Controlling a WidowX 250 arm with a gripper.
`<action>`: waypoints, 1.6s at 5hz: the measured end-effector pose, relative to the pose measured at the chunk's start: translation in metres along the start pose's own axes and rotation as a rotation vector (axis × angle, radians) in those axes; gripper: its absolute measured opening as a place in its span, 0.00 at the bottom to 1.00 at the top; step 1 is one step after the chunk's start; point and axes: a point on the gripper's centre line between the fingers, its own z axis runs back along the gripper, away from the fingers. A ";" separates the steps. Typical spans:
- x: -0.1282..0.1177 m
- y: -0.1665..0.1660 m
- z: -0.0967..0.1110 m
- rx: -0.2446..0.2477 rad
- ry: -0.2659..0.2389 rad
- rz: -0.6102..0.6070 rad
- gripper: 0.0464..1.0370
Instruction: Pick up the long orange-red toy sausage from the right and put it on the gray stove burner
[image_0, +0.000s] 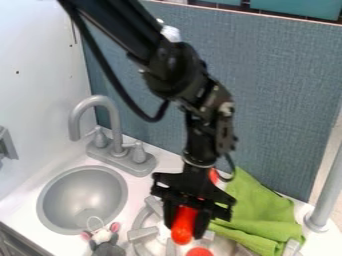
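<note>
The top of the red thing is hidden in the hand, so its full shape cannot be told. Behind the hand, a red patch shows too little to name. The hand also covers part of the green cloth and the burner. The bottom edge cuts off a round red thing, the burner and the toy mouse. The arm leaves past the top edge; a white lump behind it is blurred.
</note>
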 end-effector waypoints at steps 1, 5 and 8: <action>0.010 0.015 -0.016 -0.023 0.001 0.086 0.51; 0.053 0.035 -0.101 -0.146 0.051 0.381 0.51; 0.046 0.039 -0.090 -0.086 0.126 0.397 0.89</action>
